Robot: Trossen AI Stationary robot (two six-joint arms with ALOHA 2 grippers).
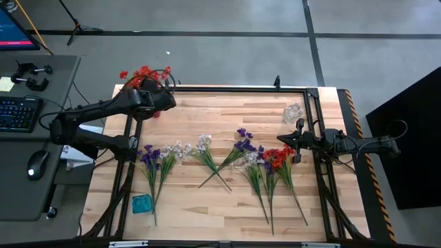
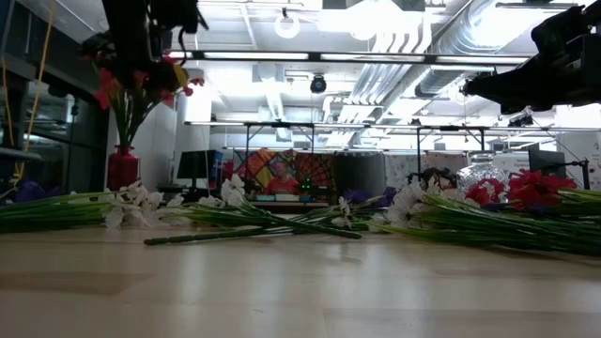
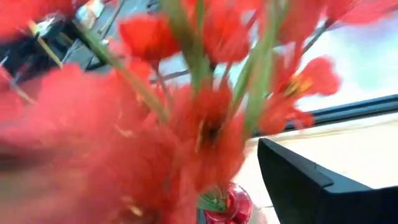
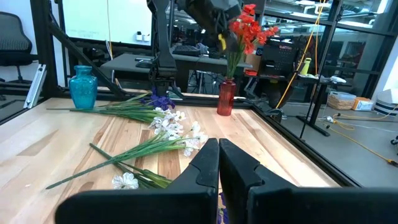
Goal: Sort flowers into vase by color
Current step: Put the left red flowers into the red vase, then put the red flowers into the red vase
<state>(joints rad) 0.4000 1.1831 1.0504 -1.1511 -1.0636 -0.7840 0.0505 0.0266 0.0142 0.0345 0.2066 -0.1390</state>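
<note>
Red flowers (image 1: 145, 73) stand in the red vase (image 4: 226, 98) at the desk (image 1: 227, 200) corner, under the released left tool (image 1: 167, 101); right tool (image 4: 218, 163) clenched.

Keyboard (image 1: 15, 112) — mouse (image 1: 37, 164) — desk (image 1: 41, 200)

The high view looks straight down on the whole wooden table (image 1: 207, 207) from well above. The low view sits at the table's surface, facing level across it toward the red vase (image 2: 122, 169) and the room behind. The left wrist view hangs very close above that red vase, filled by its red flowers (image 3: 205, 124). The right wrist view faces across the table from the opposite end, sharing the red vase with the low view.
</note>
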